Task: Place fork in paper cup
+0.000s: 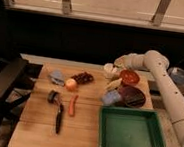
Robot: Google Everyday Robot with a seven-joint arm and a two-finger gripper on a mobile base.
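The scene is dimly lit overall, and a warm brownish cast is seen throughout. The brightest area is the pale floor beyond the window rails (113, 12) at the top, from which light appears to be admitted. A dark band is left beneath it. The wooden table (36, 126) is evenly lit, with only faint shadows. The gripper (118, 61), above the table's far edge by the paper cup (109, 70), is rendered soft and blurred.
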